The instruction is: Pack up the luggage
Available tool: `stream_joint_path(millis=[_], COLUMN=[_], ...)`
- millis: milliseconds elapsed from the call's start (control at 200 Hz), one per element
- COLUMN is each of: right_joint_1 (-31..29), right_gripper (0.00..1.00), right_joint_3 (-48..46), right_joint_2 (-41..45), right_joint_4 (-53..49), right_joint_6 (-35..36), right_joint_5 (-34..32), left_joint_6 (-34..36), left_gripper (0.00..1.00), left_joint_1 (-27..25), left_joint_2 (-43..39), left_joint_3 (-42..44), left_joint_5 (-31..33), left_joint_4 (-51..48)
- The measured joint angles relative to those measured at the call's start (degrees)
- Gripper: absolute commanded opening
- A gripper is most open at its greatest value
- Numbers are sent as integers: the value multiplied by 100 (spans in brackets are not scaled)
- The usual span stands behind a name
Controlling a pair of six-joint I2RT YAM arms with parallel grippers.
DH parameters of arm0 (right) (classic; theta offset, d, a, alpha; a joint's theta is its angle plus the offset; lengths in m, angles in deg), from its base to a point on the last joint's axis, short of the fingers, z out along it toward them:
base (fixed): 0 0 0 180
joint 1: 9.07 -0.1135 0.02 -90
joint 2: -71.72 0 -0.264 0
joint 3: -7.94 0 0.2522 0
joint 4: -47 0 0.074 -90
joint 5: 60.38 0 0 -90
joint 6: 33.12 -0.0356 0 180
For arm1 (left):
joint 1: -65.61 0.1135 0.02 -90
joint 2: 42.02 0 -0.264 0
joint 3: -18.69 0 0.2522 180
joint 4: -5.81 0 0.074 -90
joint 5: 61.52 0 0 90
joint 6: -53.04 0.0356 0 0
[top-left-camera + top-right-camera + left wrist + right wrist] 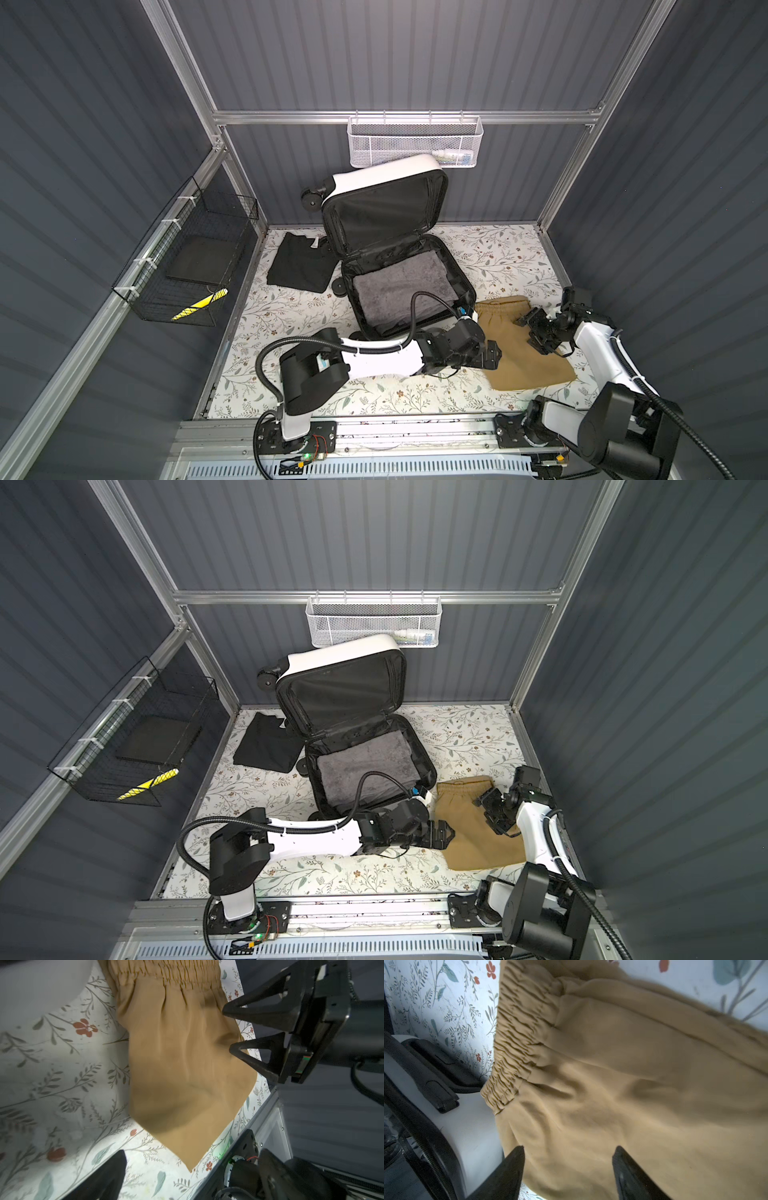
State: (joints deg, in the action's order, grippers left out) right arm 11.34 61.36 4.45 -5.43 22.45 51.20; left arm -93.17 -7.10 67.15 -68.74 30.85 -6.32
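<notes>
- Tan cloth lies under both sets of fingers: my right fingers (532, 332) stand spread above the tan shorts (523, 368) near the waistband, pinching nothing.
- My left fingers (492, 354) are spread wide too, at the shorts' edge on the luggage side, probably to share the lift so the cloth stays flat.
- The luggage (386, 174) lies open just beside the shorts, lid propped up, with a grey towel (395, 282) inside.
- A black garment (299, 266) waits on the luggage's other side, on the table (498, 257).
</notes>
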Motion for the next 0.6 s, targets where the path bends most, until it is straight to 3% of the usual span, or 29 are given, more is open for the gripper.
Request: stream_joint_path(millis=[600], right_joint_1=[170], right_gripper=[70], right_joint_3=[-260], right_joint_2=[-96], right_joint_4=[236], right_joint_6=[2], right_joint_5=[70], left_joint_6=[-107], left_gripper=[100], left_joint_1=[0], left_joint_2=[1257], left_joint_3=[-503], left_joint_5=[-166], left_joint_4=[769])
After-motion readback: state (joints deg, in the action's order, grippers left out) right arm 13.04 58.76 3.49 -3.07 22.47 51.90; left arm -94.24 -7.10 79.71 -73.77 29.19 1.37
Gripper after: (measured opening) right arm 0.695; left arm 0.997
